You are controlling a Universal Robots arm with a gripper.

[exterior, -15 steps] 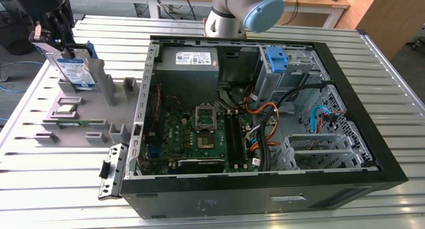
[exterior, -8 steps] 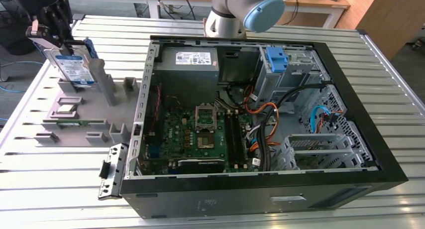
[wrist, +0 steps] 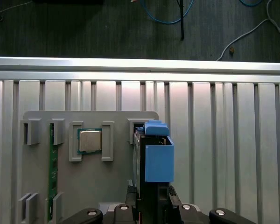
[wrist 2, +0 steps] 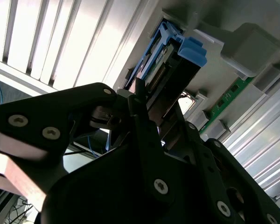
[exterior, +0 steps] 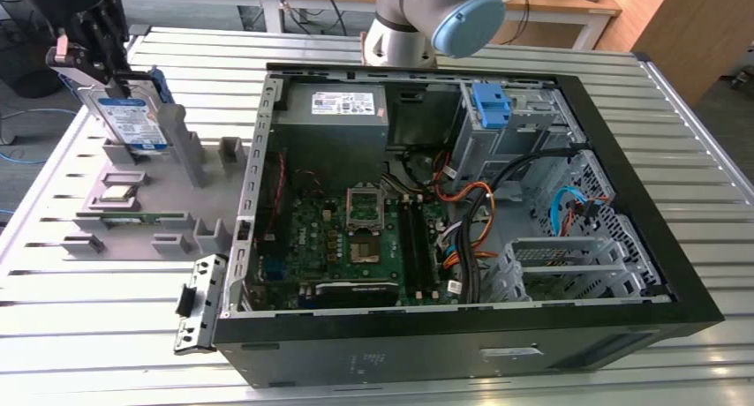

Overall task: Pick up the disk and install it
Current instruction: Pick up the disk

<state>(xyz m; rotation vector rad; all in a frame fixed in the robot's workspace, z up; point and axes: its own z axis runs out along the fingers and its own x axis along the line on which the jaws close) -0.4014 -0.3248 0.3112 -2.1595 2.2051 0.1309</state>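
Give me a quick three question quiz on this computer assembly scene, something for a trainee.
1. True or false: the disk lies flat inside the computer case.
2. What is the gripper shut on? A the disk, B the processor chip, C the memory stick.
3. Fill in: the power supply sits inside the ____.
Key: 1 false, it is upright at the grey fixture, outside the case; 2 A; 3 computer case.
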